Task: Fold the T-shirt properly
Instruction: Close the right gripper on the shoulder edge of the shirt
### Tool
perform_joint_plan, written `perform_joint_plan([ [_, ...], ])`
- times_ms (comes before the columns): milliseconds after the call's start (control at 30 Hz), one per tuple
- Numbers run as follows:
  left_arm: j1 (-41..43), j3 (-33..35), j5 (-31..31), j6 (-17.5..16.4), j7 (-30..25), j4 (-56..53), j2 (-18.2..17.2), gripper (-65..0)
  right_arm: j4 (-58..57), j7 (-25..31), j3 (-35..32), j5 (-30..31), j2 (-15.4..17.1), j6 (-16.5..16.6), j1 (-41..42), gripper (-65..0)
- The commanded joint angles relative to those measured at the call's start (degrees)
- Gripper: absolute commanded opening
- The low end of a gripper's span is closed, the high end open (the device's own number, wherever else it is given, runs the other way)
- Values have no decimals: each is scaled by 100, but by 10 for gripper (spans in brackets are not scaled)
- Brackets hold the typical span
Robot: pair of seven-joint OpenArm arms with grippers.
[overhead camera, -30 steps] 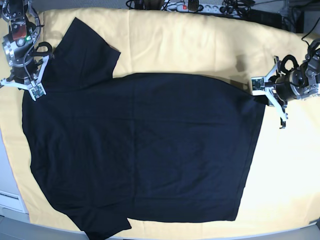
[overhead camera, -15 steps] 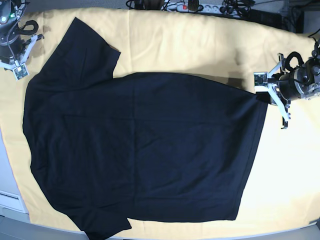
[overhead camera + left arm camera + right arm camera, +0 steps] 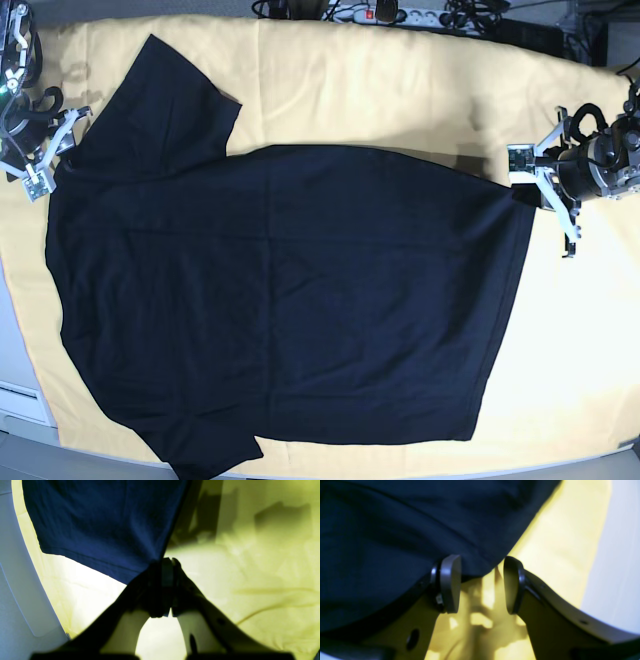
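The black T-shirt (image 3: 290,300) lies spread flat on the pale yellow cloth (image 3: 400,90), with one sleeve at the upper left and another at the bottom. My left gripper (image 3: 530,190) is at the shirt's right corner. In the left wrist view this gripper (image 3: 167,565) is shut on the T-shirt's (image 3: 105,525) hem corner. My right gripper (image 3: 55,152) sits at the shirt's upper left edge. In the right wrist view it (image 3: 481,583) stands open, the T-shirt's (image 3: 395,530) edge reaching just between the fingertips (image 3: 450,582).
A power strip (image 3: 390,12) and cables lie beyond the far edge of the cloth. The table's white edge (image 3: 15,390) shows at the lower left. Bare yellow cloth surrounds the shirt at the top and right.
My right gripper has opened and is at the shirt's upper left edge. The left gripper stays shut on the corner, barely moved.
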Motion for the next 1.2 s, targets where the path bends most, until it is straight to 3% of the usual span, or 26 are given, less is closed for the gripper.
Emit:
perform_joint_plan([
  [0, -74, -74, -28, 48, -48, 46, -127, -650, -83, 44, 57, 175, 129, 87, 116, -350],
  [133, -76, -74, -31, 48, -66, 46, -127, -650, -420, -240, 57, 693, 125, 505, 376, -350],
  [433, -74, -74, -153, 48, -66, 44, -94, -650, -422, -179, 57, 748, 125, 560, 374, -354],
  [567, -76, -74, -153, 46, -63, 42, -94, -650, -422, -129, 57, 730, 111, 511, 374, -454],
  [800, -76, -74, -151, 46, -63, 42, -94, -650, -422, -129, 46, 728, 111, 505, 372, -465],
  [833, -76, -74, -149, 48, -63, 42, -94, -650, -422, -131, 46, 728, 109, 505, 372, -504],
  [900, -76, -74, -129, 48, -63, 42, -94, -650, -422, -136, 46, 728, 111, 472, 372, -649],
  [1033, -76, -74, -131, 203, -61, 42, -98, -650, -391, -129, 48, 614, 122, 166, 378, -650],
  [1167, -76, -74, -131, 240, -59, 42, -98, -650, -166, -186, 48, 396, 125, 109, 369, -650],
])
